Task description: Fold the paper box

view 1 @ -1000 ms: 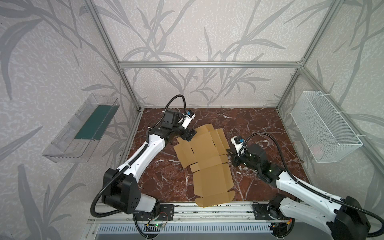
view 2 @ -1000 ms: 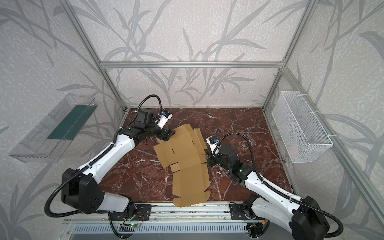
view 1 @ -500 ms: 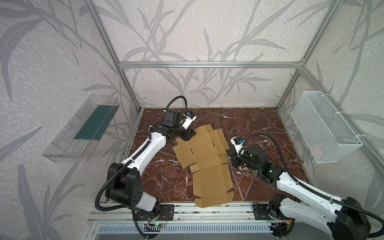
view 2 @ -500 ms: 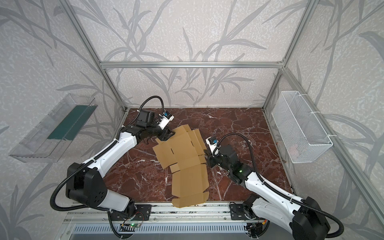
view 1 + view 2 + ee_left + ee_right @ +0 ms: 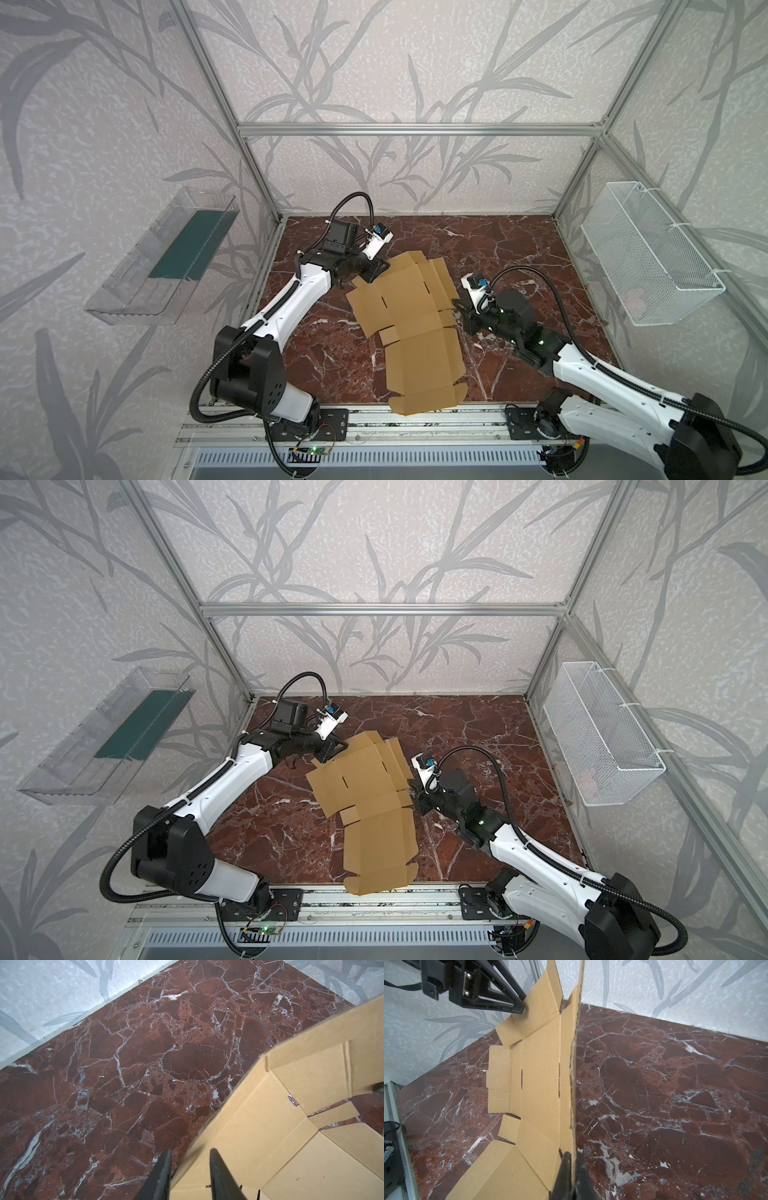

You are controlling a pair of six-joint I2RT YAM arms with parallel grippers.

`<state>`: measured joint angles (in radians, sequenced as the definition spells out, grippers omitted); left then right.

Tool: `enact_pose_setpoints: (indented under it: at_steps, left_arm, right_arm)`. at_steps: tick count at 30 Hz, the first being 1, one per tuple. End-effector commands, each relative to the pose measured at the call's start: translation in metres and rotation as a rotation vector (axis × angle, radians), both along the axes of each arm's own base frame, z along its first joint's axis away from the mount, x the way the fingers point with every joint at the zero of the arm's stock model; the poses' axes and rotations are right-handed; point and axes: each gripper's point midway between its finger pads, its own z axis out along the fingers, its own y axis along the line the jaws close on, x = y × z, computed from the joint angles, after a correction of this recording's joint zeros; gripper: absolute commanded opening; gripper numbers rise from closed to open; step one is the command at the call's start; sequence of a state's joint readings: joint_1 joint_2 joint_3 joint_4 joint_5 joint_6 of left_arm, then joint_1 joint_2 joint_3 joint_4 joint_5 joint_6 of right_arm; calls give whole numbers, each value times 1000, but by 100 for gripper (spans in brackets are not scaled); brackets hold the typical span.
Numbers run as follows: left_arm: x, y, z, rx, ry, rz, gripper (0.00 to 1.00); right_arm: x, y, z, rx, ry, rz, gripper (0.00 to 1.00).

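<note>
The paper box (image 5: 415, 316) (image 5: 374, 796) is a tan die-cut cardboard sheet mid-table, with its far part held up off the table. My left gripper (image 5: 376, 270) (image 5: 332, 750) is at its far left corner. In the left wrist view my left gripper (image 5: 189, 1152) has its jaws apart, straddling a raised flap edge of the paper box (image 5: 291, 1147). My right gripper (image 5: 459, 309) (image 5: 413, 789) is at the sheet's right side. In the right wrist view my right gripper (image 5: 572, 1154) is shut on the upright edge of a side flap of the paper box (image 5: 539, 1084).
A clear plastic tray (image 5: 166, 257) hangs on the left wall. A white wire basket (image 5: 648, 257) hangs on the right wall. The sheet's near end (image 5: 424, 405) overhangs the marble table's front edge above the aluminium rail (image 5: 478, 415).
My left gripper's jaws have narrowed around the far left flap, and the left arm's elbow has swung in. The right gripper has stayed shut on its flap.
</note>
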<state>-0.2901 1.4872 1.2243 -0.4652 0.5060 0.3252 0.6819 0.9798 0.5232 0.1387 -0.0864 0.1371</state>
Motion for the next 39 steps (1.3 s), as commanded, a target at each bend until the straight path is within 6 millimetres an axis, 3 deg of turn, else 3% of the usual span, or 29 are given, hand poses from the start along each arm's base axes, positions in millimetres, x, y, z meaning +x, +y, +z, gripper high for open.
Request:
enact_pose_setpoints:
  at_steps: [1, 16, 26, 34, 39]
  left_arm:
    - [-9, -1, 16, -12, -29, -44, 30]
    - [-16, 0, 11, -5, -2, -64, 25]
    - [-18, 2, 9, 8, -7, -61, 26]
    - [-20, 1, 6, 4, 6, -61, 35]
    - [-22, 0, 3, 0, 19, -69, 33]
  right_arm:
    - [2, 2, 11, 24, -47, -1, 0]
    - [3, 1, 11, 22, -50, -9, 0]
    - [2, 1, 12, 26, -51, -3, 0]
    - [1, 2, 13, 29, -52, 0, 0]
    - [1, 1, 13, 30, -54, 1, 0]
